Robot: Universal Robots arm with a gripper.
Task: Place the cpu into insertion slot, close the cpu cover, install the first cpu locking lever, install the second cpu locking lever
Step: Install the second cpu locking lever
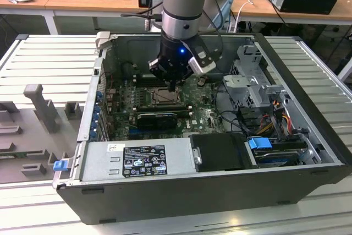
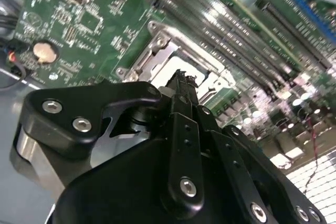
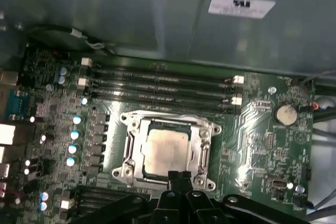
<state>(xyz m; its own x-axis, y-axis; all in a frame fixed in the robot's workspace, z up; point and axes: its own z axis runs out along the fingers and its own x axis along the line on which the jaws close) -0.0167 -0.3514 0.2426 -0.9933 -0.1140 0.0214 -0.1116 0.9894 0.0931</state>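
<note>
Open PC case (image 1: 165,191) sits on a slatted worktop (image 1: 49,59) w/ desks behind. Hand (image 3: 179,176) hovers fingers pinched together, gripping nothing, at the near edge of the insertion slot (image 3: 207,129); cpu (image 3: 167,150) lies seated inside, cpu cover (image 3: 131,145) down around it (prob. for lever work).

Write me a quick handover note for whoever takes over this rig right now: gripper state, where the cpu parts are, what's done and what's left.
Gripper: fingers together, holding nothing, tips just over the socket's edge inside the open computer case.
The cpu lies flat in the insertion slot on the green motherboard.
The cpu cover looks to be down, framing the chip.
Done: cpu placed; cover apparently closed.
Left: both locking levers; I cannot tell their state from these views, so check them first.
</note>
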